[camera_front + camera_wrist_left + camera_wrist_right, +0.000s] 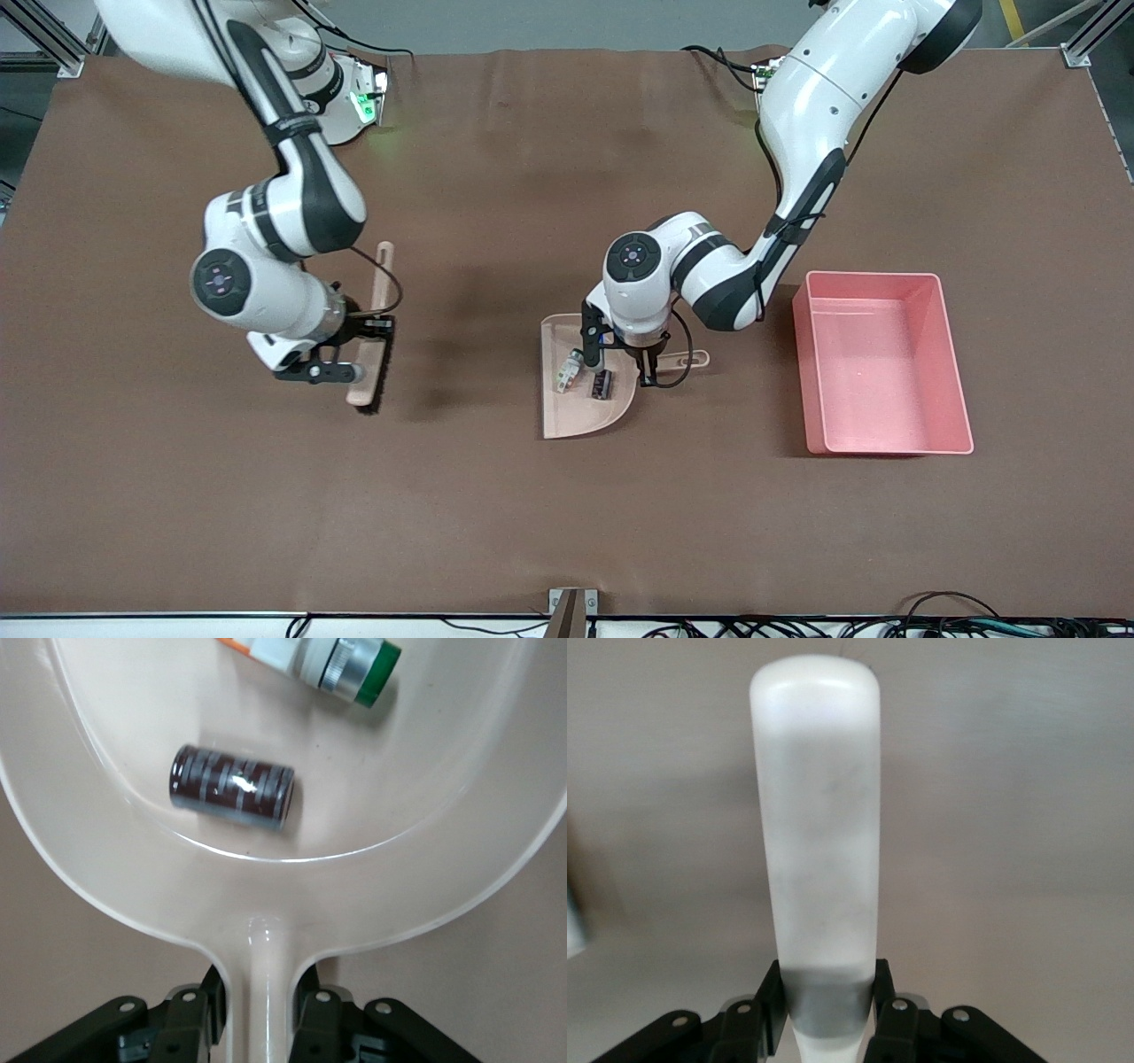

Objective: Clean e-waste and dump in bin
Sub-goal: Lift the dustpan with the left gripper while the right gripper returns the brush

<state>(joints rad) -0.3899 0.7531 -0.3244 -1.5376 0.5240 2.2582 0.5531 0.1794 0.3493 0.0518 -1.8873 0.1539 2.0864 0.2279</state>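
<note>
Dustpan (580, 416) holding e-waste (602, 384), left hand (649, 370) gripping handle

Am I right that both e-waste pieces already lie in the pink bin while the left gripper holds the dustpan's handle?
Not quite. The front view shows the pink bin holds neither; both e-waste pieces lie in the dustpan, as the left wrist view confirms. The left gripper does hold its handle.

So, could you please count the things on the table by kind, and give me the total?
E-waste pieces: 2, the whitish component and the dark maroon block, both in the dustpan
Dustpan: 1, its handle held by the left gripper
Brush: 1, held by the right gripper
Pink bin: 1
Total: 5
</note>
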